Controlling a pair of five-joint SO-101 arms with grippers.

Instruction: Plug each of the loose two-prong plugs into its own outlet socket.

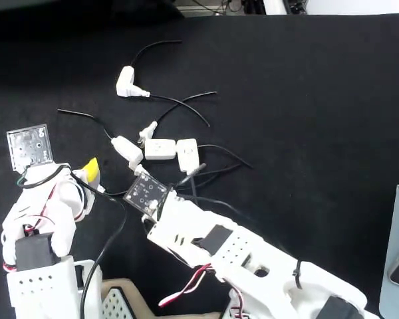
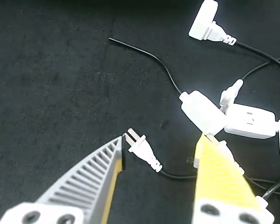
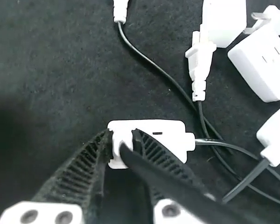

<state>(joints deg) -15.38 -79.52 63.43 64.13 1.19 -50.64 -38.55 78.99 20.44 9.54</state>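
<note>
The right gripper point(image 3: 120, 142) has its fingers pinching a white corded plug at the end of an outlet block point(image 3: 163, 135), while the left gripper point(image 2: 163, 140) spreads its fingers either side of a loose two-prong plug point(image 2: 141, 149), ready to grasp.

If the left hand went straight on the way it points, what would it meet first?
Most likely the loose plug, which lies just ahead within the open left hand. How far below the hand it lies is unclear.

Black cloth covers the whole desk point(image 1: 319, 100), matte and evenly lit. Along its far edge there's a pale surface point(image 1: 359, 6) and a tangle of dark cables point(image 1: 213, 5). A grey-blue panel point(image 1: 398, 259) stands at the right edge.
</note>
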